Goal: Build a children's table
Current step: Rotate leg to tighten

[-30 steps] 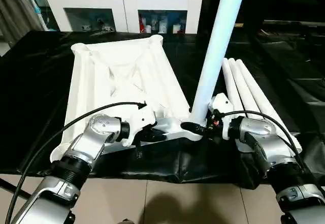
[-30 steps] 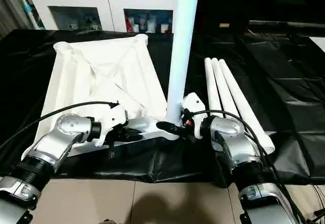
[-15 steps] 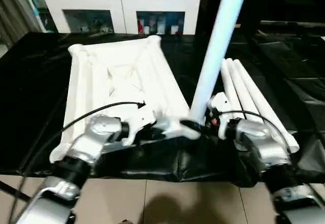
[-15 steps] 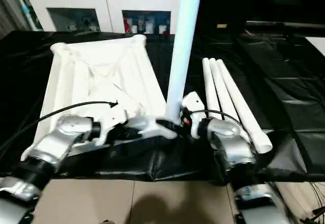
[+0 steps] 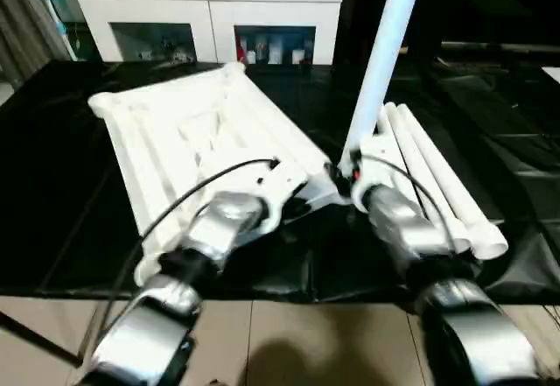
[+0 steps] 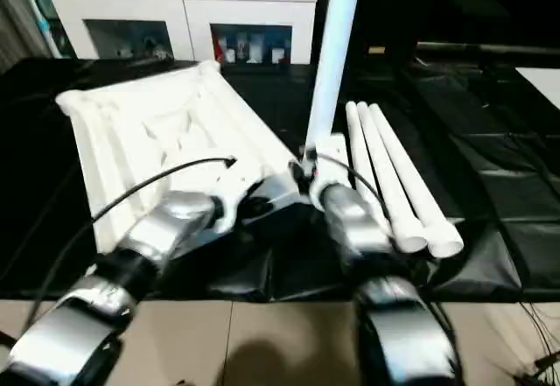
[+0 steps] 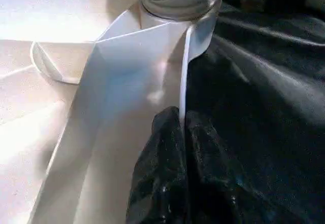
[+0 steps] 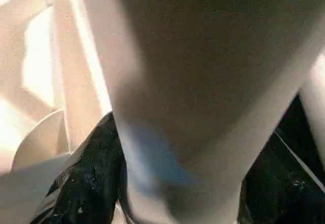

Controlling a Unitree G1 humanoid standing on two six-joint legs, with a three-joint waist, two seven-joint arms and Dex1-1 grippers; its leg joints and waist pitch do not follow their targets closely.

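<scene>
The children's table lies as a white tabletop (image 5: pixel 188 132) upside down on black cloth, ribbed underside up. One white leg (image 5: pixel 381 53) stands upright in its near right corner socket (image 7: pixel 175 8). My right gripper (image 5: pixel 346 174) is closed around the base of that leg, with a black finger (image 8: pixel 91 178) on each side of the tube. To the left of the socket, my left gripper (image 7: pixel 182 132) is shut on the tabletop's thin rim. Three more legs (image 5: pixel 430 176) lie side by side on the cloth to the right.
A white cabinet (image 5: pixel 210 5) with glass doors stands behind the work surface. The black cloth (image 5: pixel 52 150) hangs over the near edge, with tiled floor (image 5: pixel 289 342) below it.
The tabletop has turned on the cloth: its far end swung left and the corner with the leg went farther from me, both arms going with it. The view has also shifted.
</scene>
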